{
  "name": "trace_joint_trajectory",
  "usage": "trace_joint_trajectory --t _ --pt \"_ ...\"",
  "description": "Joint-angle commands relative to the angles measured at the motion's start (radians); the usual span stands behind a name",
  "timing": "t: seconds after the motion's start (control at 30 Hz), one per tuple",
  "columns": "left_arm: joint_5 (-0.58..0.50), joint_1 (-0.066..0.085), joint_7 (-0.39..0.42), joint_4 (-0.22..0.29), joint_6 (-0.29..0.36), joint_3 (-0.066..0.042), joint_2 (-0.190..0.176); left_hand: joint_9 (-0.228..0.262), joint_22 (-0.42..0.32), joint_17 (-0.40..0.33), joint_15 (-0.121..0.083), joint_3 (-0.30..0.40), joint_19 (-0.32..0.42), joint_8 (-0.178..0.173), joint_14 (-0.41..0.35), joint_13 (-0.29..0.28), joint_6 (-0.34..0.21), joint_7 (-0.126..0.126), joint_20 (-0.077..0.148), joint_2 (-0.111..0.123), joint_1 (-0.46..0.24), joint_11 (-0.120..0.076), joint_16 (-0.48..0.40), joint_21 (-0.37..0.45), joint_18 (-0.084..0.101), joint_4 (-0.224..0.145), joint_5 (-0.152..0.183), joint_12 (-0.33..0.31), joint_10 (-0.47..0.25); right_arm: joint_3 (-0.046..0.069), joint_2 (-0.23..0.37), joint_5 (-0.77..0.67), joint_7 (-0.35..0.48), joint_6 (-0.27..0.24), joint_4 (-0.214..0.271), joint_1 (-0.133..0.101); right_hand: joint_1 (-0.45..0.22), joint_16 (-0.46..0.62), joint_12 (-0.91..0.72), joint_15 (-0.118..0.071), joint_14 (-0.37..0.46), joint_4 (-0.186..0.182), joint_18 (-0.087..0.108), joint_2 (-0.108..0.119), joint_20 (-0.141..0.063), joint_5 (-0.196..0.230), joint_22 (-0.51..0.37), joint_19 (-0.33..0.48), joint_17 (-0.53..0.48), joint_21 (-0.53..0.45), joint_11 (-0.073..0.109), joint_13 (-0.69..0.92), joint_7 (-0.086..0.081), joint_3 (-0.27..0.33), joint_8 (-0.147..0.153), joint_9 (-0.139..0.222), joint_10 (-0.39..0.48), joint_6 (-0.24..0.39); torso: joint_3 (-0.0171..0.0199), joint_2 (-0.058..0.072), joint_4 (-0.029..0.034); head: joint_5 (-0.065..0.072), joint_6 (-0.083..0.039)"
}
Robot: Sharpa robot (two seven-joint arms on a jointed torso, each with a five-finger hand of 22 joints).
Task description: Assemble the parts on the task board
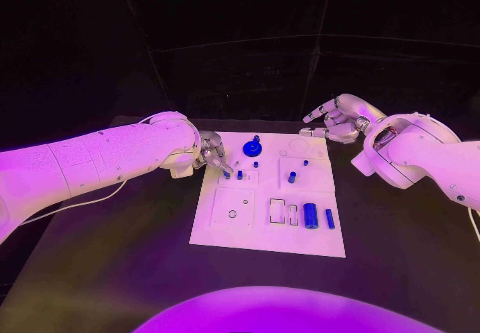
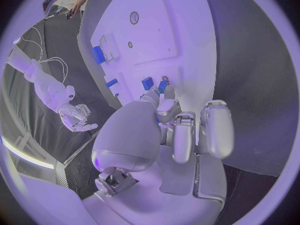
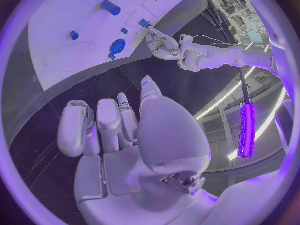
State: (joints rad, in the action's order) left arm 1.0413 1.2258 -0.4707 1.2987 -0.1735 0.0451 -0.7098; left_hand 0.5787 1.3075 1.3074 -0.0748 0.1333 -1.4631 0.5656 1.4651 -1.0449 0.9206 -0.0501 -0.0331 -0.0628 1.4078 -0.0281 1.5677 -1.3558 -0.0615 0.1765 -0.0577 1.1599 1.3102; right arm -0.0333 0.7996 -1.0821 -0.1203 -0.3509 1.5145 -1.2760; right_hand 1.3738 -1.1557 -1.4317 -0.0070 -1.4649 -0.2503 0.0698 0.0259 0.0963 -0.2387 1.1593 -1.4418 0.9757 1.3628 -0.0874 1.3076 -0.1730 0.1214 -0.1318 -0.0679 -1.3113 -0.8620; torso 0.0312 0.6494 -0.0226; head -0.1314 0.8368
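- Task board (image 1: 268,239): white plate on the black table (image 1: 120,277), between the two hands; its near edge lies well short of either hand.
- Large blue cylinder (image 1: 311,216): lying on the board's near right part, well nearer the robot than the right hand; a slimmer blue pin (image 1: 330,219) lies just beside it, and two open rectangular slots (image 1: 277,211) sit on its other side.
- Round recess (image 1: 232,214): in a square panel on the board's near left part, nearer the robot than the left hand; nothing blue shows in it.
- Small blue pegs (image 1: 240,174): standing in the board just beside the left hand's fingertips; another short peg (image 1: 292,177) stands further towards the right hand.
- Left hand (image 1: 208,155): at the board's left edge, fingers curled down onto a small blue peg (image 2: 147,83). Whether it is pinched or merely touched I cannot tell.
- Blue round knob (image 1: 252,148): upright at the board's far part, between the hands, nearer the left.
- Right hand (image 1: 338,118): raised off the board's far right corner, fingers loosely spread, holding nothing.
- Step in hand, by judgement: seating or picking the peg at the left fingertips. Keep it upright, press straight down, avoid knocking the neighbouring pegs, and hold the right hand clear.
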Motion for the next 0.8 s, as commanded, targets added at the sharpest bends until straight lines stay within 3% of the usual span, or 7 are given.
trace_joint_trajectory --t 0.03,0.8 --pt "0.010 0.001 0.005 -0.002 -0.030 0.000 0.003 0.008 0.043 0.263 -0.007 0.090 -0.004 0.006 0.106 0.001 0.000 0.006 0.005 0.004 0.009 0.002 0.003 -0.003 0.002 -0.082 -0.006 -0.004 0.002 0.001 -0.001 -0.002 0.007 0.006 -0.001 -0.002 0.001 -0.004 0.003 0.002 -0.016 -0.002 0.009 -0.008 0.001 -0.006 -0.001 0.005 -0.001 -0.002 0.002 0.007 0.000 0.007 -0.004 -0.001 0.006 -0.006 0.0004 0.000 -0.0006 0.001 -0.001" --pt "0.010 0.001 0.003 -0.017 -0.055 0.000 0.016 0.009 0.042 0.263 -0.007 0.092 -0.003 0.006 0.106 0.001 0.001 0.006 0.004 0.006 0.008 0.002 0.003 -0.002 0.002 -0.083 -0.005 -0.004 0.003 0.001 -0.004 -0.002 0.008 0.009 -0.004 -0.001 0.001 -0.004 0.002 0.002 -0.016 -0.004 0.009 -0.009 0.001 -0.006 -0.001 0.006 -0.002 -0.003 0.002 0.007 0.000 0.009 -0.005 -0.001 0.006 -0.007 0.0004 0.000 -0.0010 0.001 0.004"
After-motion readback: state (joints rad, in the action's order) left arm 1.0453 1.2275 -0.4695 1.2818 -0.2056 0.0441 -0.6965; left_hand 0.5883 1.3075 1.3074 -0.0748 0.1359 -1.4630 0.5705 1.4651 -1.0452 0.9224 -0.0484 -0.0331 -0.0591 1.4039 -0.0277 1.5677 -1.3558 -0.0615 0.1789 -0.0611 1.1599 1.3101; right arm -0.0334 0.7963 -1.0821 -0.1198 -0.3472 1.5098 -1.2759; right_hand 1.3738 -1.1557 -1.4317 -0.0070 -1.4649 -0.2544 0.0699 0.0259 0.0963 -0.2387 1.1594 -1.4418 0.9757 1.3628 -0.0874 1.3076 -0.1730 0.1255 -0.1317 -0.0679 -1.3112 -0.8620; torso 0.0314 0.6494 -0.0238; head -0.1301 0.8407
